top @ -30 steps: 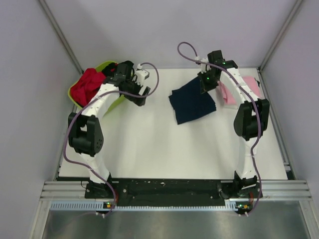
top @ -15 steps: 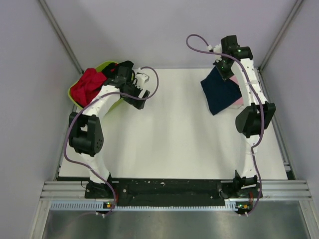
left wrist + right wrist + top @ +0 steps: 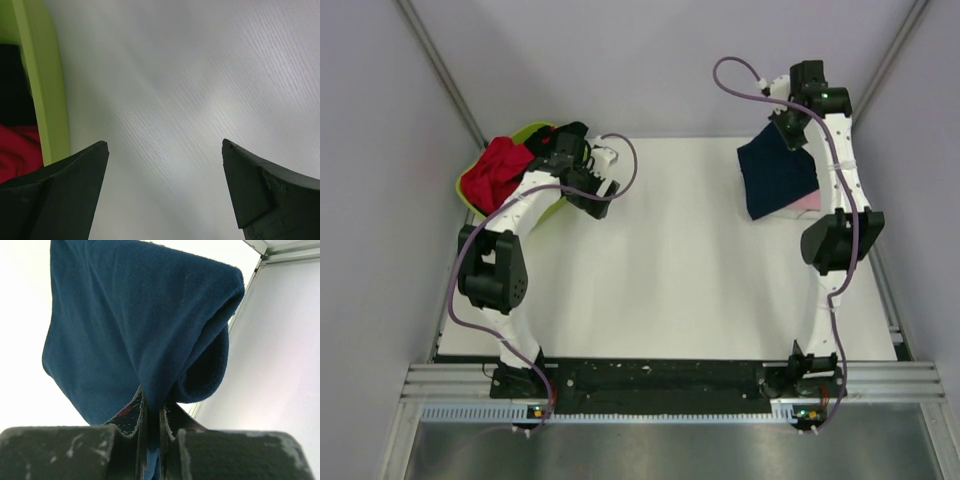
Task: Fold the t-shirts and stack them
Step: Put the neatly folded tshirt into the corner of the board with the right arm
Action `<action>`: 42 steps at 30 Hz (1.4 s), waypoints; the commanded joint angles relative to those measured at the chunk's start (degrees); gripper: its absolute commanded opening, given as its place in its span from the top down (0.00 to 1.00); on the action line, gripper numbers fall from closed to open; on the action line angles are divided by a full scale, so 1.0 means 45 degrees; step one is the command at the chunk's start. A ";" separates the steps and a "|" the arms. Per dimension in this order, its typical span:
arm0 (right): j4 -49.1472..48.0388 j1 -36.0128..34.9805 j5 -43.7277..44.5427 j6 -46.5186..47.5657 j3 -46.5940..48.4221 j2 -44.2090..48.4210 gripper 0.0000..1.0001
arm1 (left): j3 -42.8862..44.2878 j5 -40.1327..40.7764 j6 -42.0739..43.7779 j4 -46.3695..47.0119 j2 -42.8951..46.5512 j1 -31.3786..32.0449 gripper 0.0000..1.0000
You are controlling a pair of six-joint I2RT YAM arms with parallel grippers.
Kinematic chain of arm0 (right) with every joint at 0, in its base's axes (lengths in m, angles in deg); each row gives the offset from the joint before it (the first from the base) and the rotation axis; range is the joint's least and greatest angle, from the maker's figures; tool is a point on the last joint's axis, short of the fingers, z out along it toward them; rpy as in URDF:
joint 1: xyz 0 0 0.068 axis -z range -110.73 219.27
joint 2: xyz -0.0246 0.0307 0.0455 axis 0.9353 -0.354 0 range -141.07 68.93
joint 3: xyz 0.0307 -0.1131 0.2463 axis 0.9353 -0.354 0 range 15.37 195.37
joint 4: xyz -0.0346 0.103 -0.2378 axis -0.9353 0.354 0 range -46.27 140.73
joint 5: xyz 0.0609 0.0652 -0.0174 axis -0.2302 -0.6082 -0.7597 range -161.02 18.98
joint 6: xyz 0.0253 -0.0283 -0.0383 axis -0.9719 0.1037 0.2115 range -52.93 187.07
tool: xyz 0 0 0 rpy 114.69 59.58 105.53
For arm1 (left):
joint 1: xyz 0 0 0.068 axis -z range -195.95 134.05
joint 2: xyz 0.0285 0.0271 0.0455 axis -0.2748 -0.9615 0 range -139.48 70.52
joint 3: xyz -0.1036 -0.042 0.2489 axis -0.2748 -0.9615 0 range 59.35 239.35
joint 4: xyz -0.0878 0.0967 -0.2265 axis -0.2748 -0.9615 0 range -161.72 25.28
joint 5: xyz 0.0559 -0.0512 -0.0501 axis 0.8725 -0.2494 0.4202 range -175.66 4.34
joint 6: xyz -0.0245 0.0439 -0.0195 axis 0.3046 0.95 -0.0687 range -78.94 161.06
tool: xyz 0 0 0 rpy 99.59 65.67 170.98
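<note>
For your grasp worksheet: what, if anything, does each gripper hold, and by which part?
The right gripper pinches the navy t-shirt by a bunched fold; the left gripper is open, holding nothing.

Our left arm (image 3: pixel 510 215) folds toward the far left, left gripper (image 3: pixel 165 145) spread wide, facing down. Our right arm (image 3: pixel 845 180) stretches high, right gripper (image 3: pixel 152 400) clamped on the navy t-shirt (image 3: pixel 135 325).

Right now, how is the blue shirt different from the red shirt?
The navy t-shirt hangs pinched in the shut right gripper at the far right, while the red t-shirt lies in the green basin at the far left with no gripper holding it. The navy t-shirt drapes down from the gripper, but the red t-shirt is bunched up. Both are soft cloth shirts.
</note>
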 commanded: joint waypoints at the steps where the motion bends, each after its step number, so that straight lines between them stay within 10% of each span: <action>1: -0.0749 0.0777 -0.0464 0.0348 0.0627 0.0829 1.00 | -0.0098 0.0187 0.0123 0.0439 0.0660 -0.0074 0.01; 42: -0.4946 0.4293 0.0201 0.0033 -0.1520 -0.2765 1.00 | 0.0038 0.0890 0.0084 0.0087 -0.0004 -0.0074 0.01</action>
